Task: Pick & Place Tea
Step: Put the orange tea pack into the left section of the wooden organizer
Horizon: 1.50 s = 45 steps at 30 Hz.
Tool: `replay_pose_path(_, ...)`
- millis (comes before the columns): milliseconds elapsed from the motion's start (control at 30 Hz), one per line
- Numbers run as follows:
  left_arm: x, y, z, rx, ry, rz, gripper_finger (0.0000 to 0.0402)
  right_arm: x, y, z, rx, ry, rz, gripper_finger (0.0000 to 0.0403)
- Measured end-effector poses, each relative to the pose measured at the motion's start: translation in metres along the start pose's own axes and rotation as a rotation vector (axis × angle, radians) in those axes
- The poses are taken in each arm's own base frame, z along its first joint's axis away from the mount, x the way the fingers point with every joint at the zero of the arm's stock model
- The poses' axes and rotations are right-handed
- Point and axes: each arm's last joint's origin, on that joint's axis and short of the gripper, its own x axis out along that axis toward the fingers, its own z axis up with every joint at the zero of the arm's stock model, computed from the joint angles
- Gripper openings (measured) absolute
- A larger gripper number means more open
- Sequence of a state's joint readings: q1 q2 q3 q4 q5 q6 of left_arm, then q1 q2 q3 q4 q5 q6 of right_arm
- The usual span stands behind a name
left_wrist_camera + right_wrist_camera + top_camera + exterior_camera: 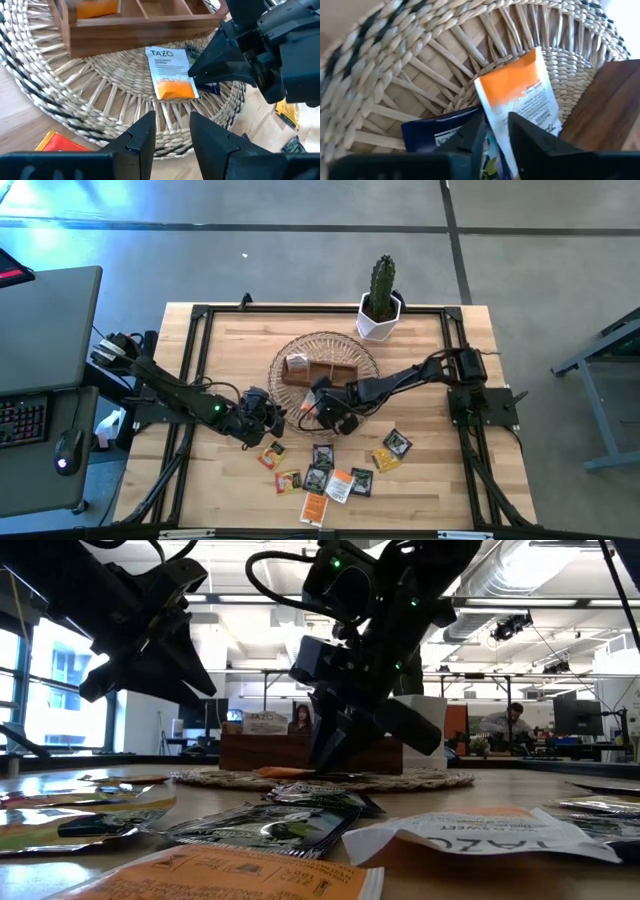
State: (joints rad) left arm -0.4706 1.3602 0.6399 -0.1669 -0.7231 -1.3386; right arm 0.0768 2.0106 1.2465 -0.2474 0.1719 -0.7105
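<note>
Orange tea packet (171, 75) is light, thin, floppy, slick: pinch its edge. Right gripper (495, 132) fingers straddle it, half-closed; left gripper (172, 131) fingers apart, empty.

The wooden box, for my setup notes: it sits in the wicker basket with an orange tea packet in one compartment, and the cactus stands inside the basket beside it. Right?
Not quite. The cactus stands in a white pot on the table, outside the basket, as the high view shows. The rest holds: the box sits in the basket, and the left wrist view shows an orange packet in one compartment.
</note>
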Motion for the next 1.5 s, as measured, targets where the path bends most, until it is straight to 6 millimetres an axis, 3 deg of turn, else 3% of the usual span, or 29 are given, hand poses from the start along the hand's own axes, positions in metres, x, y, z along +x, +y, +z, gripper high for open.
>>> replay_pose_path(167, 0.0, 0.0, 0.0, 0.002, 0.0, 0.0, 0.012, 0.001, -0.003, -0.004, 0.0, 0.008, -0.004, 0.0007)
replay_pose_path(667, 0.0, -0.001, 0.0, -0.01, -0.004, -0.011, 0.012, 0.0, 0.004, 0.004, -0.044, 0.006, -0.021, 0.0003)
replay_pose_path(833, 0.0, -0.002, 0.001, 0.071, -0.031, -0.007, 0.012, -0.002, 0.009, 0.009, -0.06, 0.009, -0.038, 0.0002)
replay_pose_path(1267, 0.019, -0.001, 0.026, 0.044, -0.026, -0.014, 0.012, -0.013, 0.04, 0.033, -0.139, 0.0, -0.063, 0.0001)
replay_pose_path(1500, 0.027, 0.004, 0.034, 0.005, 0.066, -0.027, 0.012, -0.017, 0.051, 0.041, -0.169, 0.025, -0.108, 0.0002)
